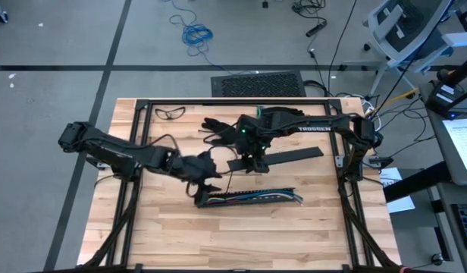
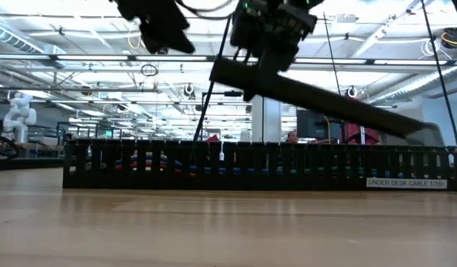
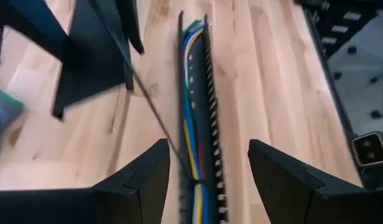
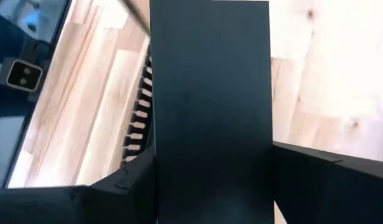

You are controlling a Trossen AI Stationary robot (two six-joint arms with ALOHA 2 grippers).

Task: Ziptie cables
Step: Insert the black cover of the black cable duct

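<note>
Several multicoloured cables [image 1: 256, 196] lie inside a black slotted strip [image 1: 249, 199], their long axis running left to right across the wooden table [image 1: 180, 235]. Beyond the table, a bright hall with ceiling lights shows in the low view. At the strip's left end, the left gripper [image 1: 207, 189] hovers with fingers [image 3: 145, 183] spread, cables between them but untouched. Just behind the strip, the right gripper [image 1: 254, 163] clamps a flat black cover [image 1: 283, 157], held tilted above the table.
</note>
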